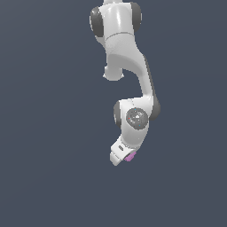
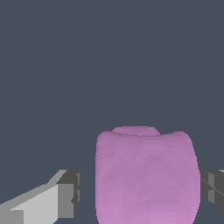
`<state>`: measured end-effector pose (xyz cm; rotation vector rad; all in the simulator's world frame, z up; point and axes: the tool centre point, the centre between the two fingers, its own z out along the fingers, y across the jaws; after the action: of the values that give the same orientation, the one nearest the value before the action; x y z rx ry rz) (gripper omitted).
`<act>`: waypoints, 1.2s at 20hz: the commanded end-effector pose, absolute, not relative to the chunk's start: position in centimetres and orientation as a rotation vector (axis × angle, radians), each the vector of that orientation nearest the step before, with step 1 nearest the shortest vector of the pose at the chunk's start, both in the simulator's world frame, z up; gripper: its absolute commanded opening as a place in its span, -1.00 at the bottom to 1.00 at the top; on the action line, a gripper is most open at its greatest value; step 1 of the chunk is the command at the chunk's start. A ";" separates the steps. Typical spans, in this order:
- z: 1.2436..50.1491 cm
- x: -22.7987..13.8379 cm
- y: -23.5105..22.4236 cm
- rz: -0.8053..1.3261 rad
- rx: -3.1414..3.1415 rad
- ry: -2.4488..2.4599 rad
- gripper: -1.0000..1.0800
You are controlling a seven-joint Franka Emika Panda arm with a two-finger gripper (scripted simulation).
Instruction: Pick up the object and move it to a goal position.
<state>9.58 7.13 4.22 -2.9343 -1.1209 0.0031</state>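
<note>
In the wrist view, the lump (image 2: 146,177) is seen nearest, large and pink-purple, with a rounded top and soft, uneven faces. It is placed between the two fingers (image 2: 65,194). One finger, with a white body and a grey pad, is seen on one side of the lump; a narrow dark gap is seen between this pad and the lump. The grey pad of the other finger is seen at the opposite side, and it appears to touch the lump. The fingers are thus spread to about the width of the lump. Whether the lump is really pinched cannot be told with certainty from this view, because of the gap on the one side. Behind the lump only a plain, dark grey-blue surface is seen.

In the exterior view, the gripper (image 1: 120,156) is seen at the low end of the arm (image 1: 133,88), tilted toward the exterior view's left. A small part of the lump (image 1: 130,156) is seen at the gripper's tip, on the side toward the exterior view's right; the rest is hidden by the white gripper body. The fingers themselves are too small to be told apart here. Above the gripper, a round grey joint cap is seen on the wrist, and further up the white links with dark joints are seen, up to the top edge of the picture. The desk (image 1: 44,177) is shown as one flat dark field, and it cannot be told whether the lump rests on it or is lifted.
</note>
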 end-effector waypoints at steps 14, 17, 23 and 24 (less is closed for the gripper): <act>3.9 9.8 7.2 0.000 -2.935 -1.122 -1.00; 4.0 9.7 7.1 0.000 -2.935 -1.122 -1.00; 5.4 9.4 6.4 0.000 -2.935 -1.122 -1.00; 5.7 9.3 6.3 0.000 -2.935 -1.122 -1.00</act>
<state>9.35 6.54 5.18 -2.9339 -1.1220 0.0020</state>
